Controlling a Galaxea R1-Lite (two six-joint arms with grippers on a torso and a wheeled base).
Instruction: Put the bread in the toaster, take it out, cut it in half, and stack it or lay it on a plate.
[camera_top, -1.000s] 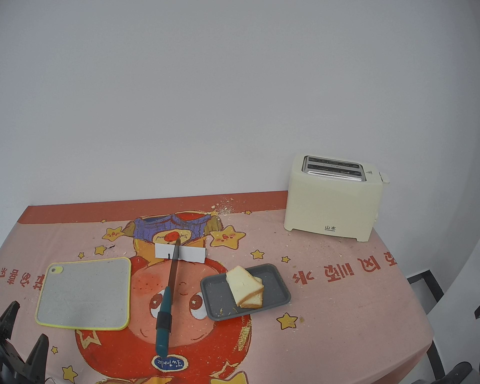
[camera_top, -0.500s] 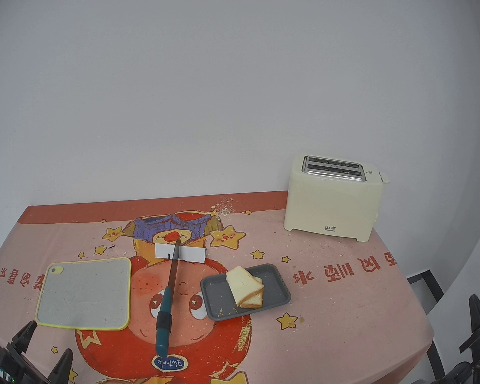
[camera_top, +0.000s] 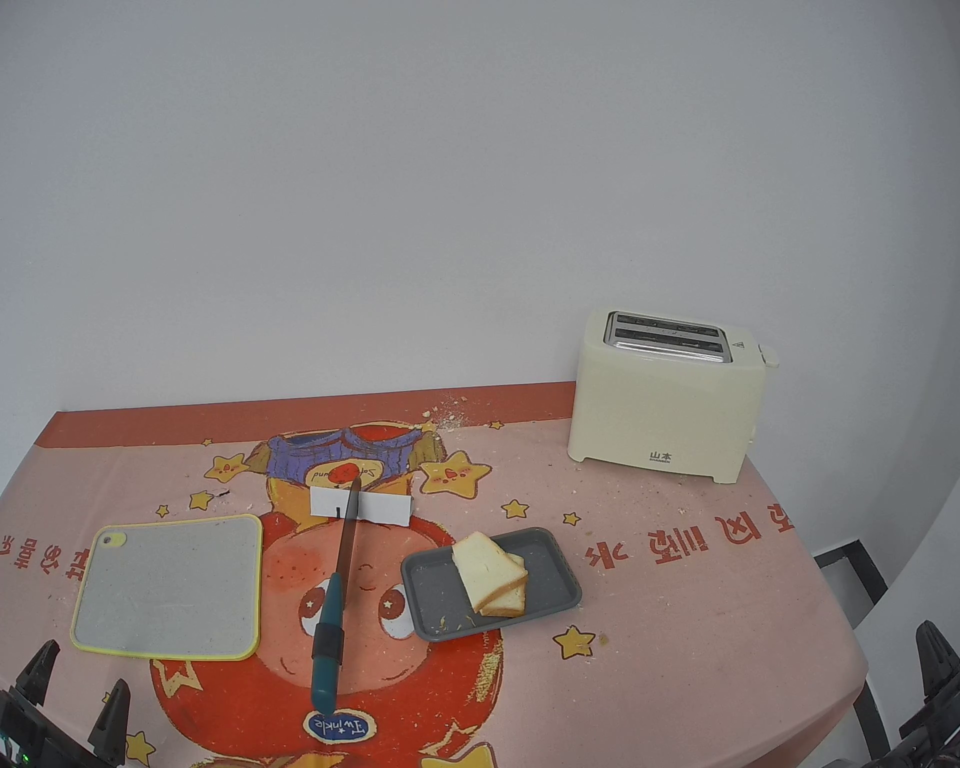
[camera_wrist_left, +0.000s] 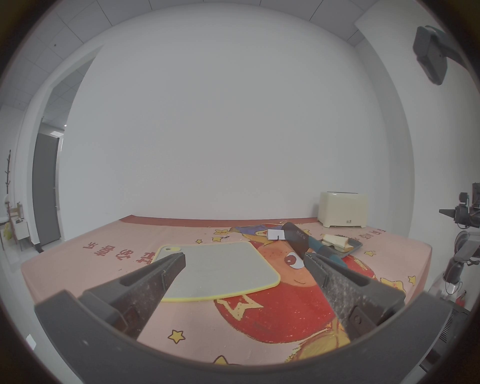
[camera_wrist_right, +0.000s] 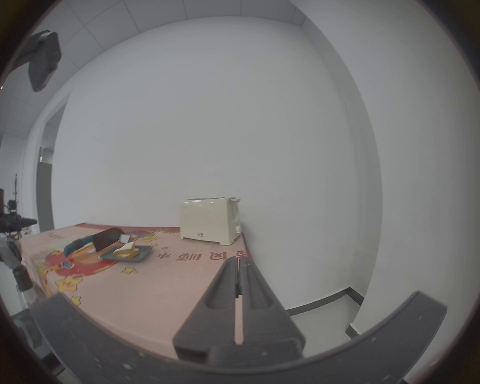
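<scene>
Bread (camera_top: 488, 572) lay stacked on the plate (camera_top: 430, 595) mid-counter (camera_top: 690, 620), toaster (camera_top: 665, 400) slots empty; the task looked finished. The left hand (camera_wrist_left: 244, 260) gaped wide and empty; the right hand (camera_wrist_right: 238, 265) was closed on nothing.

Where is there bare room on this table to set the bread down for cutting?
The cutting board is bare all over. Open tablecloth lies between the plate and the toaster, and on to the right edge. The middle is crowded: the knife lies between board and plate, and the bread covers the plate's middle.
</scene>
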